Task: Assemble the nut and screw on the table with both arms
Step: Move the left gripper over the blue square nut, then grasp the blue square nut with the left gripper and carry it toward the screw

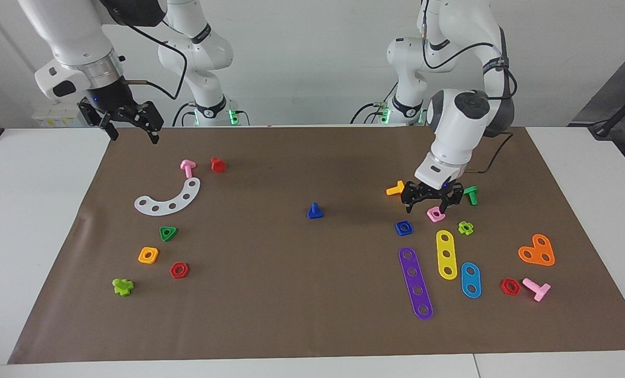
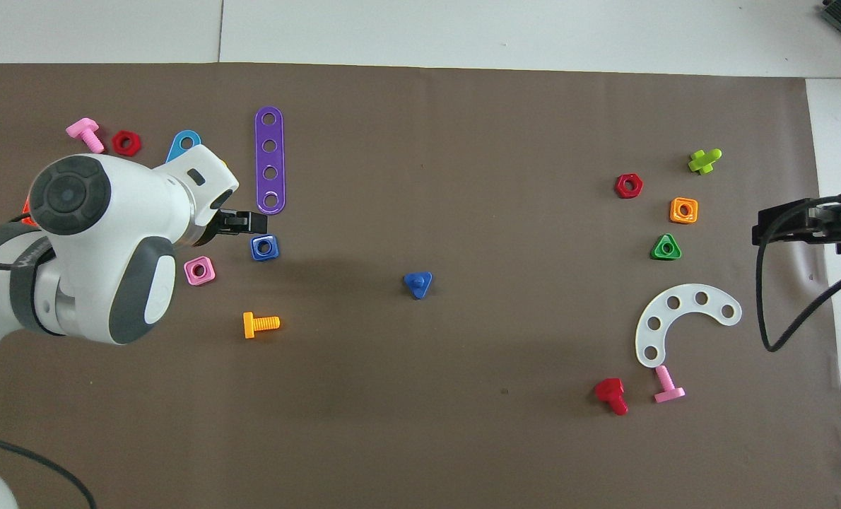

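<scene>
Facing view: the left tool (image 1: 432, 204) hangs low over the pink square nut (image 1: 435, 213), fingers spread, holding nothing. The blue square nut (image 1: 403, 227) lies just beside it on the counter (image 1: 291, 294). The blue screw (image 1: 315, 211) stands mid-counter. The right tool (image 1: 133, 131) waits spread above the paper's edge.

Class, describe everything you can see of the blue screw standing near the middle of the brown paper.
The blue screw is a small toy piece that looks like glossy plastic. It has a flat triangular head with rounded corners and a short stubby shaft. It stands head down on the brown paper, shaft pointing up, near the middle of the sheet. Nothing else touches it; it stands alone, apart from the other pieces and from both grippers.
</scene>
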